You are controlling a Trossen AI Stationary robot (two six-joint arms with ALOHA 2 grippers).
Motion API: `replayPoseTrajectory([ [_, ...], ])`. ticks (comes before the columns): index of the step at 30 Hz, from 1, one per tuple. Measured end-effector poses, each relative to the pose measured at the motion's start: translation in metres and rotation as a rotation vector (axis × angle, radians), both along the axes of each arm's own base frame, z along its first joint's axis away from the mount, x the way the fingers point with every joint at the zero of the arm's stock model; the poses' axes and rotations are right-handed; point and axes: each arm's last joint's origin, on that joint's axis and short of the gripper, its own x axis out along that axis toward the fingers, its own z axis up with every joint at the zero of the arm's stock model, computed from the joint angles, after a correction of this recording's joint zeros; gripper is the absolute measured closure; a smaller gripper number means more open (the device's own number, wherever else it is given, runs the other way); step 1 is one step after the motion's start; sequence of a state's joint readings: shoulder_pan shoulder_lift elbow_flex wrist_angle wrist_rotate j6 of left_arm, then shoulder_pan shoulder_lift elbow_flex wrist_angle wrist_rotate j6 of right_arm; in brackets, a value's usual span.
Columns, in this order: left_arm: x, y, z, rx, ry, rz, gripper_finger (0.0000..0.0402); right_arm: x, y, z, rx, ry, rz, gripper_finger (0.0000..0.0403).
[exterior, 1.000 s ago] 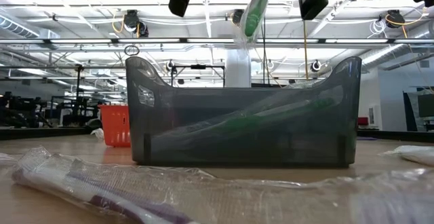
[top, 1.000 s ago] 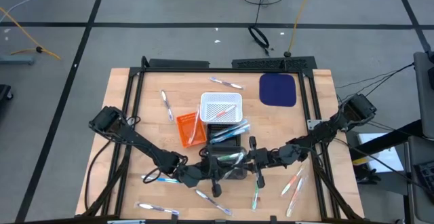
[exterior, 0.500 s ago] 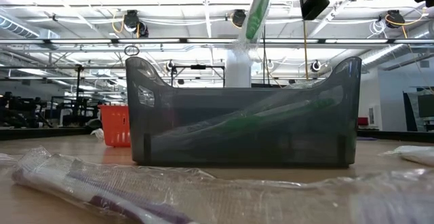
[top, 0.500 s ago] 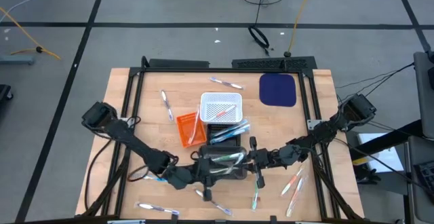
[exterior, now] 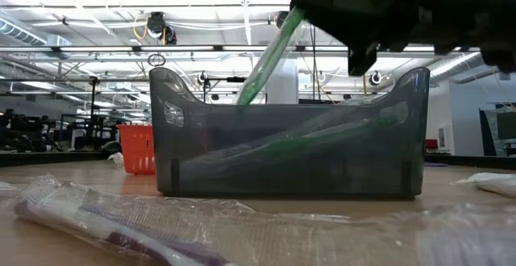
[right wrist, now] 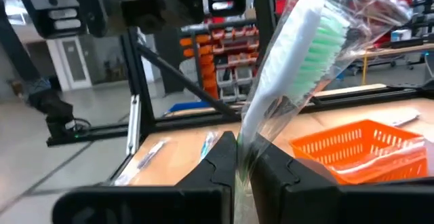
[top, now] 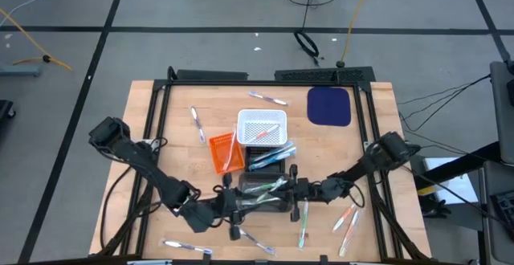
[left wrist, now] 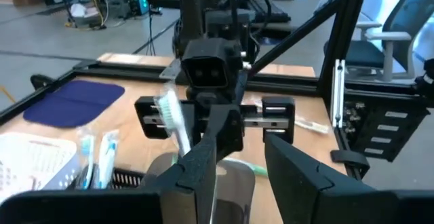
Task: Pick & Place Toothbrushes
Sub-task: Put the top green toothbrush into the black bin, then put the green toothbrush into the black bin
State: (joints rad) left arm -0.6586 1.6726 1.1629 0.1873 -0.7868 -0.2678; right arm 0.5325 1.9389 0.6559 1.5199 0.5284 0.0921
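Lowered since the earlier frame, the right pincer (top: 291, 189) now sits just above the grey bin (exterior: 286, 137), and the wrapped green toothbrush (exterior: 264, 56) it pinches slants down over the bin's rim instead of hanging upright above it. Left of the bin, the left pincer (top: 234, 209) has drawn back, its fingers (left wrist: 203, 170) partly open and holding nothing. Other toothbrushes (top: 347, 217) lie scattered on the bench (top: 373, 128).
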Motion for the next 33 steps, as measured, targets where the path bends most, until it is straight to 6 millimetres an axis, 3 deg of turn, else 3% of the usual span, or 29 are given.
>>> replayPoseTrajectory([
  [4,0.000,0.001,-0.002,-0.037,0.007,0.013,0.0273,0.002,-0.002,-0.014,0.000,0.017,-0.007,0.0389],
  [10,-0.001,0.001,-0.004,-0.055,0.021,0.021,0.0273,0.002,-0.001,-0.013,-0.006,0.011,-0.005,0.0382],
  [27,-0.001,0.001,-0.004,-0.053,0.021,0.021,0.0273,0.002,-0.001,-0.010,-0.079,0.002,-0.013,0.0208],
  [33,-0.001,0.001,-0.004,-0.052,0.022,0.020,0.0273,0.001,-0.002,-0.004,-0.086,-0.016,-0.021,0.0173],
])
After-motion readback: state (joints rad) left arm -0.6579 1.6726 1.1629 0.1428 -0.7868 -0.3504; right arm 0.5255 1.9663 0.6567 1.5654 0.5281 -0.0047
